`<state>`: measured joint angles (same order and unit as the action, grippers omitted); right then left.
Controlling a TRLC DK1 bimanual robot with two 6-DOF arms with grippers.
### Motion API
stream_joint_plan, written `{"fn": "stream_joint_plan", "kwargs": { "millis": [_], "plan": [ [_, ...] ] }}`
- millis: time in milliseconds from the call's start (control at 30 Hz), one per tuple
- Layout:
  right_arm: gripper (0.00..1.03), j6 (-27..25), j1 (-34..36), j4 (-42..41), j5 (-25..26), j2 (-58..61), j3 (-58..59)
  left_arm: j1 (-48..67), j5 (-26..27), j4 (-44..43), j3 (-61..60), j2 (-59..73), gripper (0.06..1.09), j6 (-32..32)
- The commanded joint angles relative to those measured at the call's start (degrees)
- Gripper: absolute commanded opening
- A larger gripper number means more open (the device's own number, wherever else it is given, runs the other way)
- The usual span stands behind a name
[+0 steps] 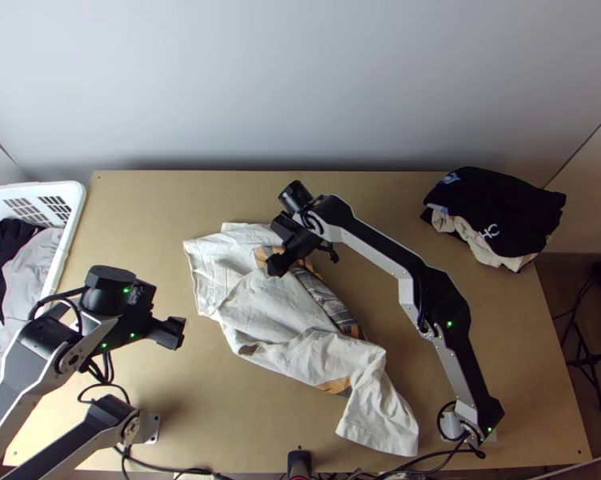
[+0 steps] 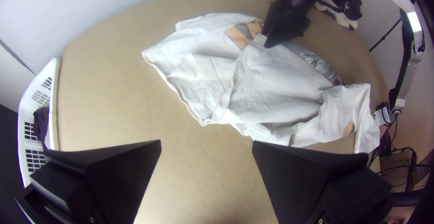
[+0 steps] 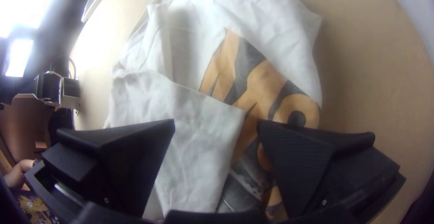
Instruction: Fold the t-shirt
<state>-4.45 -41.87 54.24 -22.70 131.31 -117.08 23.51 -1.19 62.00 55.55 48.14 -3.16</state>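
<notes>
T-shirt [image 1: 260,308], white with orange-and-grey print; bunched and partly folded over, mid-frame to lower right in the top view, on the table [image 1: 236,416]. Right gripper [image 1: 306,261]: fingers parted, over the shirt's upper part; contact cannot be told. Left gripper [image 1: 174,332]: fingers spread, left of the shirt, apart from it.

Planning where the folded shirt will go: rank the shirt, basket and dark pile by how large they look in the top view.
1. Shirt
2. Basket, counting only the part inside the view; the edge cuts it off
3. Dark pile
</notes>
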Motion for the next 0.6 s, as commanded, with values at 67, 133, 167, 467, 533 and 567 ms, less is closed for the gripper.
{"fn": "stream_joint_plan", "kwargs": {
  "millis": [67, 133, 167, 467, 533, 567],
  "plan": [
    [0.61, -0.30, -2.17, 1.22, 0.02, 0.44, 0.01, 1.54, 0.49, -3.55, -4.84, 3.72, 1.04, 1.93],
    [0.61, -0.21, -2.61, 1.57, 0.02, 0.44, 0.36, 2.33, 0.49, -4.43, -5.54, 5.47, 1.04, 2.54],
    [0.60, -0.21, -2.69, 1.75, 0.02, 0.53, 0.45, 3.04, 0.49, -4.96, -5.80, 6.35, 1.04, 2.54],
    [0.03, -0.74, -2.87, 1.84, 0.64, 0.18, -0.17, 12.26, 0.40, -9.70, -5.36, 15.49, 1.04, 3.25],
    [0.03, -0.65, -2.69, 1.75, 0.73, -0.08, -0.70, 14.20, 0.40, -9.70, -4.92, 17.60, 1.04, 3.77],
    [0.03, -0.47, -2.52, 1.84, 0.73, -0.17, -0.87, 15.34, 0.40, -9.79, -4.57, 18.31, 1.04, 4.21]
  ]
}}
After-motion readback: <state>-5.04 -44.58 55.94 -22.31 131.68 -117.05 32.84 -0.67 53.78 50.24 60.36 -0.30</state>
